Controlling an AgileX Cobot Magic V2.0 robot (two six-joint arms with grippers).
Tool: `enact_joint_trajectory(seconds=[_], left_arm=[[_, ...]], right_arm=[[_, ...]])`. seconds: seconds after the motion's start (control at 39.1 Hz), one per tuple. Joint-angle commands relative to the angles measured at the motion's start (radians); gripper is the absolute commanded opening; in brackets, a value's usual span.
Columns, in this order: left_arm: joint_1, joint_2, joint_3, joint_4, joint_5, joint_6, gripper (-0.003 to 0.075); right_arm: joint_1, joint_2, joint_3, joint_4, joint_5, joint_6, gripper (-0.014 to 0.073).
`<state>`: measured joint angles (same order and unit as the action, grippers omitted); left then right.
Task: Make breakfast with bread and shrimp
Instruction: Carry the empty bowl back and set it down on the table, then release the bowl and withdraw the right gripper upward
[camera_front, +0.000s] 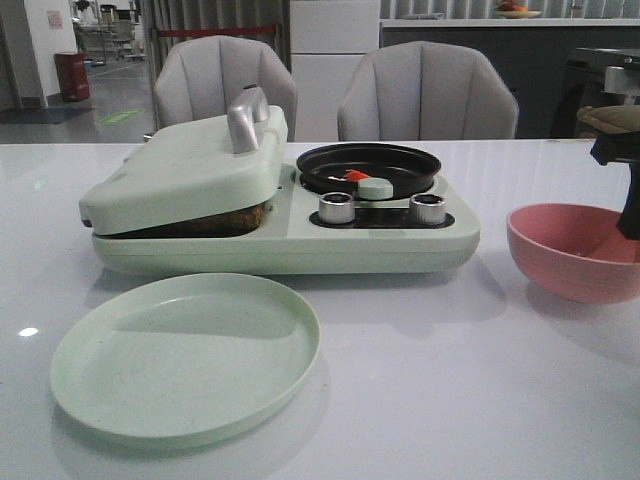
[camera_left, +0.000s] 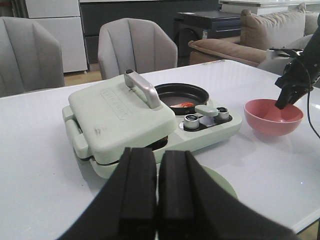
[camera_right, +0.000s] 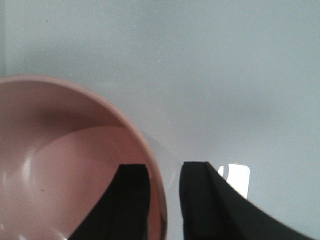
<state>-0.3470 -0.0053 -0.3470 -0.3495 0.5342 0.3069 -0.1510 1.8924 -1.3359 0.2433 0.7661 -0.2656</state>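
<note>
Grey chairs stand behind the white desk (camera_front: 520, 420). Shrimp (camera_front: 356, 175) lies in the black pan (camera_front: 368, 160), bread (camera_front: 215, 221) under the press lid (camera_front: 190, 170). Right end effector (camera_right: 165, 192) narrowly straddles the pink bowl (camera_front: 570, 250) rim, gripping nothing evident; lifting could tip the bowl. Left end effector (camera_left: 157, 192) is closed, empty.

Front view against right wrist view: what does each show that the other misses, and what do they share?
Only the front view shows the breakfast maker, its lid down on the bread, the shrimp in the black pan, and the green plate. Only the right wrist view shows the right end effector astride the rim, one finger inside and one outside. Both show the pink bowl and the white table.
</note>
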Motion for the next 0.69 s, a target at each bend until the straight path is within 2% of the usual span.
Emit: enact_joint_trajectory(seconds=[0.0,0.15,0.38,0.67], left_arm=[[-0.007,-0.016,-0.023,-0.022,-0.072,-0.012,0.0112],[-0.007,-0.016,-0.023,-0.022,-0.072,-0.012,0.0112],[-0.007,-0.016,-0.023,-0.022,-0.072,-0.012,0.0112],[-0.007,-0.016,-0.023,-0.022,-0.072,-0.012,0.0112]], right_arm=[[-0.006,-0.049,-0.036,-0.008,-0.019,-0.005,0.0339],[-0.006,-0.113,-0.074,-0.014,-0.002,-0.005,0.0340],[0.023,-0.352,-0.077,0.019,-0.029,-0.005,0.0340],[0.149,-0.581,0.002,0.086,-0.115,-0.005,0.0340]])
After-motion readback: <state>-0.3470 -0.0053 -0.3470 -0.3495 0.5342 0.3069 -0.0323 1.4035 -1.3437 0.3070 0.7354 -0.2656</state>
